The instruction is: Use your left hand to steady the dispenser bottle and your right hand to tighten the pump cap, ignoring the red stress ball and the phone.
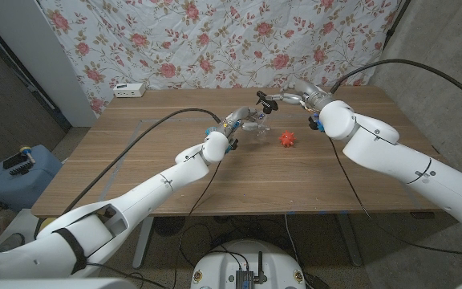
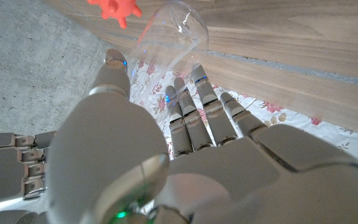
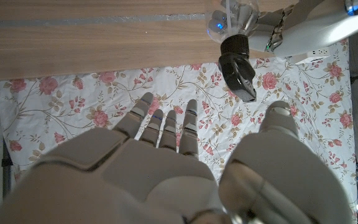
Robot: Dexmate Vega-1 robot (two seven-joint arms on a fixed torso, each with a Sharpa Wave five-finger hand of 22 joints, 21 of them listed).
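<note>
Head view: the clear bottle (image 1: 251,124) stands near the table's (image 1: 135,168) centre, held by the left hand (image 1: 235,126), whose fingers (image 2: 194,102) wrap its side in the left wrist view. Its black pump cap (image 1: 263,99) sits on top. At 2 o'clock from the bottle, the right hand (image 1: 299,99) hovers near the cap, fingers (image 3: 166,127) spread and holding nothing. A red ball (image 1: 286,139) lies at 4 o'clock from the bottle, just beside it.
</note>
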